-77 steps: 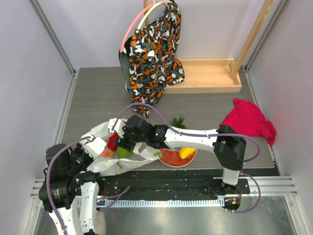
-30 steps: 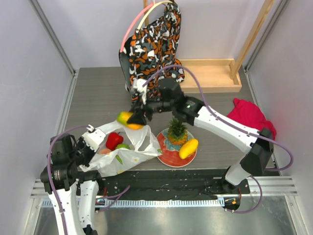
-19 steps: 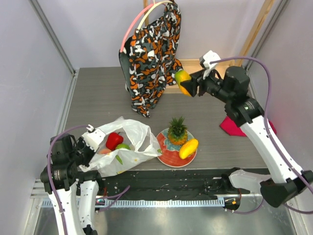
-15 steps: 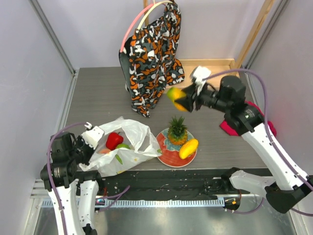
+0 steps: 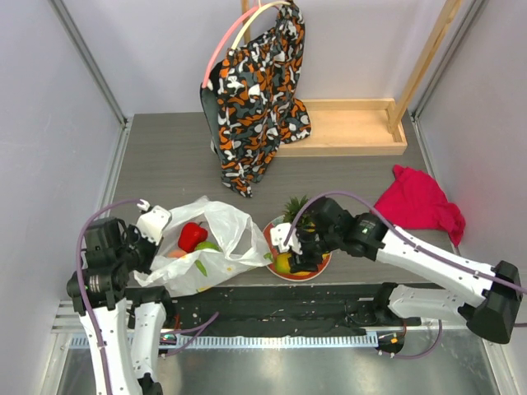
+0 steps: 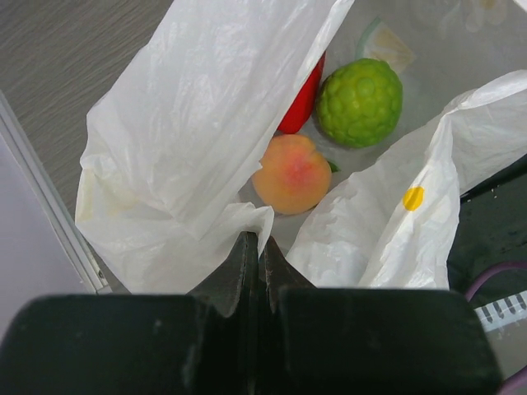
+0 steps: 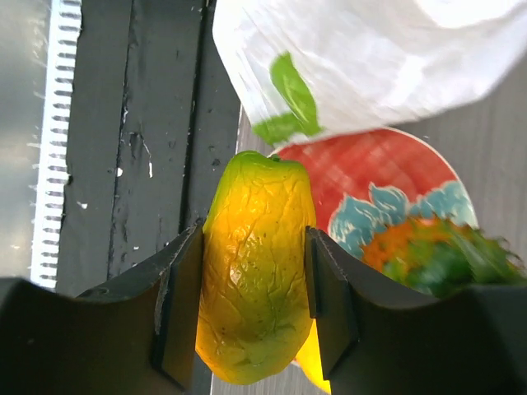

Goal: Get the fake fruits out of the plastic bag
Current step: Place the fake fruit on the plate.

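Top external view: the right end effector [image 5: 289, 255] hangs low at 6 o'clock on the surface [image 5: 165, 164], right over the near-left rim of the plate [image 5: 319, 265]. On the right wrist camera its two fingers are clamped on either side of a yellow-green mango [image 7: 257, 271]. That one is out of the bag but not yet let go, and it sits over the plate's edge.

The pineapple [image 5: 296, 206] stands on the plate. A sliver of another yellow fruit [image 7: 314, 372] peeks out beneath the mango, though I cannot tell just where it lies.

Over at 8 o'clock lies the plastic bag [image 5: 222, 239], mouth open. The left wrist camera shows the left end effector [image 6: 254, 247] pinched together on a fold of the bag's rim, holding it open. Inside lie a peach [image 6: 284, 174], a bumpy green fruit [image 6: 360, 101] and a red piece [image 6: 303, 99], the last half under the film.

By my count the job is past halfway: at least two fake fruits are out, the mango is one release from done, and three wait in the bag.
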`<state>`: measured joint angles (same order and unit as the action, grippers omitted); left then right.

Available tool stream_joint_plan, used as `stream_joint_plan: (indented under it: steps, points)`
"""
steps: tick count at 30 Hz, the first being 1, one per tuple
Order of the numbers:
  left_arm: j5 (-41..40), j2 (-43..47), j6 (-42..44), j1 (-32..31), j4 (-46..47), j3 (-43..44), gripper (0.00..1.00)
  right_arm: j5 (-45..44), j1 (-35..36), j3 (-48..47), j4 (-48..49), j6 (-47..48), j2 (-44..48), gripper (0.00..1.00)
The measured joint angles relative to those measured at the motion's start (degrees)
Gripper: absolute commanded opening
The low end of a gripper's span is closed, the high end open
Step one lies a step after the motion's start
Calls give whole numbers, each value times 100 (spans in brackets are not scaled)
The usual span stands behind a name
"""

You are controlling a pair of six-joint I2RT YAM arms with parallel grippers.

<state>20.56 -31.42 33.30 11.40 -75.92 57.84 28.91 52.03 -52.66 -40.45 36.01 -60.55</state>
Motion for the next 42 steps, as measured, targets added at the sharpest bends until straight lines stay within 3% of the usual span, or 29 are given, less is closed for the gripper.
stream_joint_plan:
  steps: [11, 22, 26, 29, 30, 36, 37, 42]
  points:
    - [-7, 297, 15, 0, -129, 0, 0, -1344, 372, 938, 1617, -1274, -496, 10]
    - [-11, 466, 17, 0, -170, -2, 0, -1801, 503, 1102, 1919, -1823, -772, 12]
    - [-11, 466, 17, 0, -173, -2, 0, -1932, 514, 1176, 1823, -1838, -769, 28]
    - [-9, 466, 15, 0, -173, -2, 0, -2052, 522, 1246, 1777, -1836, -769, 47]
    - [-9, 466, 15, 0, -173, -2, 0, -2074, 522, 1255, 1755, -1836, -769, 57]
    - [-9, 466, 17, 0, -173, -2, 0, -2017, 525, 1255, 1652, -1821, -769, 75]
    - [-9, 466, 17, 0, -173, -2, 0, -1996, 527, 1231, 1585, -1816, -769, 96]
    - [-9, 466, 39, 0, -173, -2, 0, -1735, 527, 717, 949, -1751, -732, 100]
